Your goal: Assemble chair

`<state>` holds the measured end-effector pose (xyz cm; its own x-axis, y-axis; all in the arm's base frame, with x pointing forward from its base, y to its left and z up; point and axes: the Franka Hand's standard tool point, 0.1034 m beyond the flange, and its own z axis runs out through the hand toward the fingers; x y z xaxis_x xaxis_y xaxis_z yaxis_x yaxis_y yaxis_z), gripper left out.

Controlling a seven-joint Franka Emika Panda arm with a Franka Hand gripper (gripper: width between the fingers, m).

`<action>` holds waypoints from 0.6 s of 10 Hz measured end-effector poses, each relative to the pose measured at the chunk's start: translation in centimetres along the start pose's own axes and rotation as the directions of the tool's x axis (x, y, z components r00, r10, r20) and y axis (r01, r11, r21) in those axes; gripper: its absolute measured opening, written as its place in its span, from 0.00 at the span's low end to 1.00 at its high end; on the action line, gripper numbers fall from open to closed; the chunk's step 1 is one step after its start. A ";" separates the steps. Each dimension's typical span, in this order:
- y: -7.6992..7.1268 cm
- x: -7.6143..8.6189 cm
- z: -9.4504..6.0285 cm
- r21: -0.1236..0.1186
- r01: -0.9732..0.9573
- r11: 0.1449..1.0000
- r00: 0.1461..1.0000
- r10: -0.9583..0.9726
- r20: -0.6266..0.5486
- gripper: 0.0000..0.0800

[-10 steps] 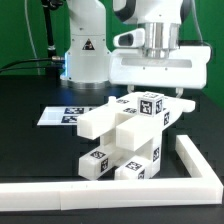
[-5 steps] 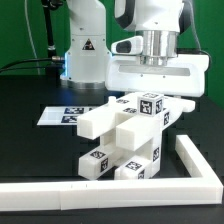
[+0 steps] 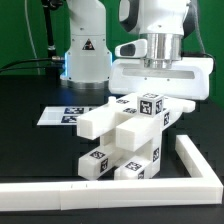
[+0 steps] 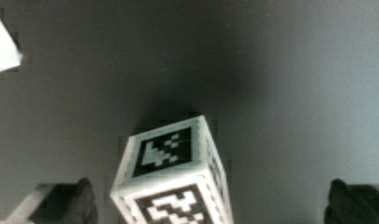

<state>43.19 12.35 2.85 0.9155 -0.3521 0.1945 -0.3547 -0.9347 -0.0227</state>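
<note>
shifted toward exterior view's right behind chair (image 3: pixel 125 135); my gripper (image 4: pixel 212 205) spread wide, empty. center fingers (image 4: pixel 61 200) on tagged cube post (image 4: pixel 173 175) before descending.

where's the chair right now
In the exterior view the chair sits centre on the black table, in front of the gripper, inside the white rail corner.

Robotics lab, Franka arm base (image 3: pixel 84 50), black table (image 3: pixel 30 125), marker board (image 3: pixel 62 115)
</note>
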 end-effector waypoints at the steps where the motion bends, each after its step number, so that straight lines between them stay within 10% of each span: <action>1: 0.1 0.0 0.1 -0.001 0.008 1.000 1.000 -0.008 -0.001 0.81; 6: 0.1 -0.4 1.8 -0.021 0.037 0.999 0.999 -0.037 0.004 0.81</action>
<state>43.16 12.34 1.00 0.9289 -0.3173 0.1912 -0.3242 -0.9460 0.0055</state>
